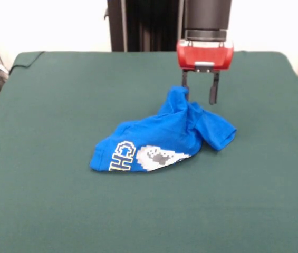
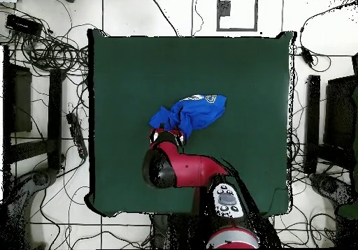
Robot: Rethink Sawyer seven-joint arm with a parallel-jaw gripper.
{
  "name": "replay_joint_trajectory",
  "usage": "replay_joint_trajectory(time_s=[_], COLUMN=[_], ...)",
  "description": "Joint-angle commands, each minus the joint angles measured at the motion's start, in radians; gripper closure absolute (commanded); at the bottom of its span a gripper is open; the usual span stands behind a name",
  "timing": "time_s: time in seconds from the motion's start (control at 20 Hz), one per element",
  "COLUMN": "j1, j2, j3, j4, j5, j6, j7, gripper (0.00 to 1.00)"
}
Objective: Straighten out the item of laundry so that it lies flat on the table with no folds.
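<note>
My gripper (image 1: pixel 199 94) hangs from the red wrist housing at the far side of the table (image 1: pixel 43 200), its two dark fingers pointing down at a slant and standing apart, with green cloth visible in the gap between them. The finger (image 1: pixel 185 87) on the picture's left in the front view touches, or stands just behind, a raised peak of the item of laundry (image 1: pixel 159 142); whether fabric is caught against it cannot be told. The other finger (image 1: pixel 212 88) hangs free above the cloth. The item of laundry, a small bright blue T-shirt, lies crumpled near the middle of the table, rising to that peak at its far end and spreading lower towards the camera. A sleeve-like flap folds out to the picture's right. Along its near edge show white outlined letters and a white-and-grey pixelated graphic, both partly tucked under a fold. In the overhead view my red and black arm (image 2: pixel 192 170) reaches up from the bottom edge, and the shirt (image 2: pixel 196 112) lies bunched just beyond the arm's end, near the table's centre.
</note>
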Motion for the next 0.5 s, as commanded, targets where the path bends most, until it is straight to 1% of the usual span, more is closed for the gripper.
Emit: replay_joint_trajectory(time_s=[0.05,0.1,0.2,0.3,0.4,0.5], j1=[-0.018,-0.031,-0.025,-0.031,-0.014,-0.019], j2=[0.017,0.022,0.033,0.047,0.045,0.052], j3=[0.084,0.092,0.074,0.083,0.062,0.067], j4=[-0.057,-0.057,-0.061,-0.063,-0.063,-0.061], j5=[0.009,0.001,-0.001,-0.006,0.003,0.002], j6=[-0.032,-0.034,-0.071,-0.071,-0.083,-0.075], j7=[0.156,0.153,0.158,0.155,0.155,0.151], gripper=[0.00,0.00,0.00,0.00,0.00,0.00])
